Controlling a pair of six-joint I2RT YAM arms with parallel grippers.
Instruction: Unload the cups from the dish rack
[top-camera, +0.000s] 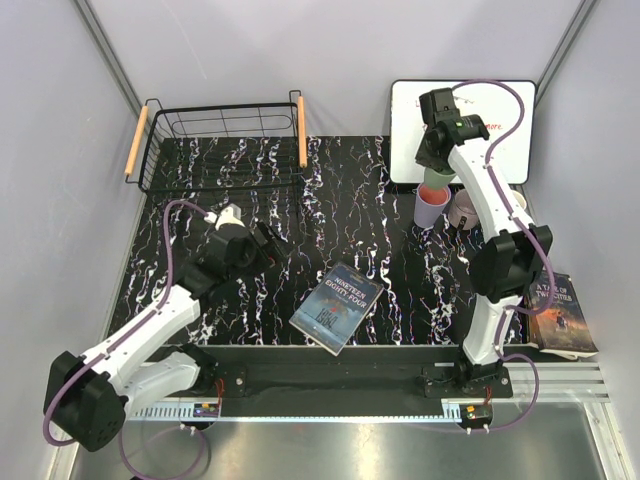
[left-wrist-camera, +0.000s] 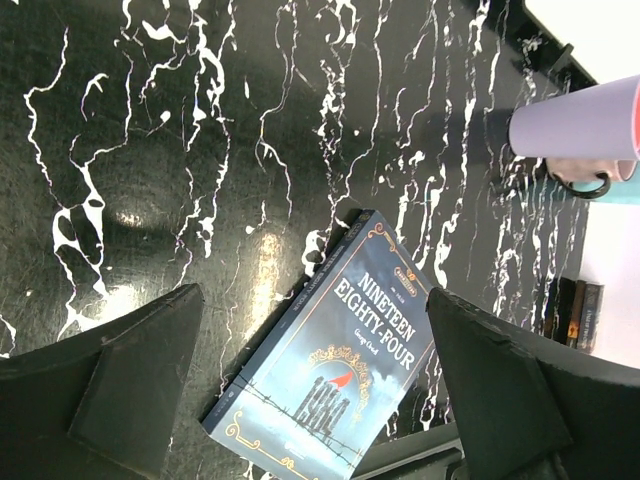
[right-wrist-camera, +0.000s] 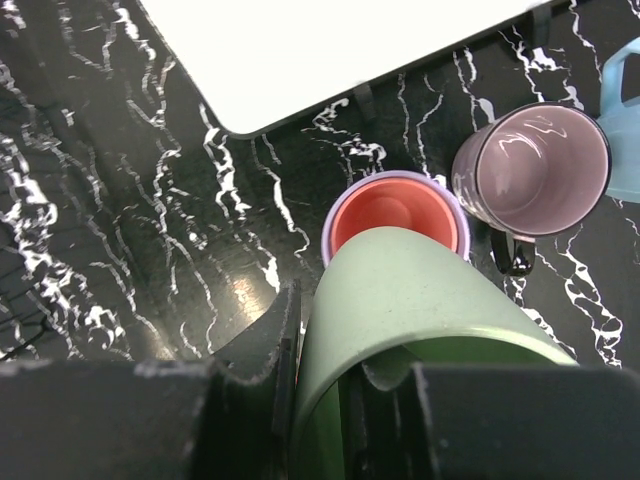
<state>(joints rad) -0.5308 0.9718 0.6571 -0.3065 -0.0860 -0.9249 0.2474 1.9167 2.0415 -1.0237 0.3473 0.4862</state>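
Observation:
The black wire dish rack with wooden handles stands at the far left; I see no cups in it. My right gripper is shut on the rim of a pale green cup, one finger inside and one outside, as the right wrist view shows. The green cup hangs tilted just above a lilac cup that has a salmon pink cup nested in it. A dusty mauve cup with a black handle stands right of them. My left gripper is open and empty over the mat.
A "Nineteen Eighty-Four" book lies mid-table, to the right of my left gripper. A whiteboard lies at the far right behind the cups. A light blue cup stands beside the mauve one. Another book lies at the right edge.

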